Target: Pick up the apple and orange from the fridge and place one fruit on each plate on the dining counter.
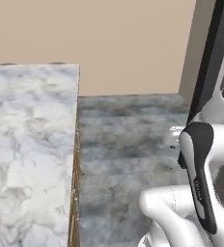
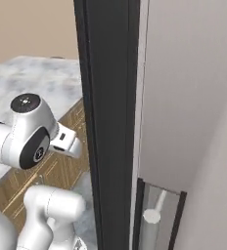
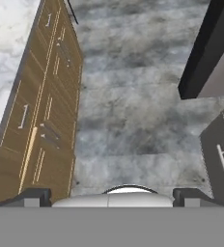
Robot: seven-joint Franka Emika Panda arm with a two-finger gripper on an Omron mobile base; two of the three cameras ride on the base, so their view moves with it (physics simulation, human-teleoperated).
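While the gripper (image 3: 112, 195) is aimed down at the grey floor (image 3: 133, 120), its fingers are seen spread wide with nothing between them; the dining counter (image 3: 3, 53) lies to its left, the fridge (image 3: 208, 53) door to its right.

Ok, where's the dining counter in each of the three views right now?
Left base view: dining counter fills the left side, marble top.
Right base view: upper left, behind the arm, left of the black fridge door edge.
Hand view: left edge, marble top above its wood side.
Shared landmark: the grey floor.
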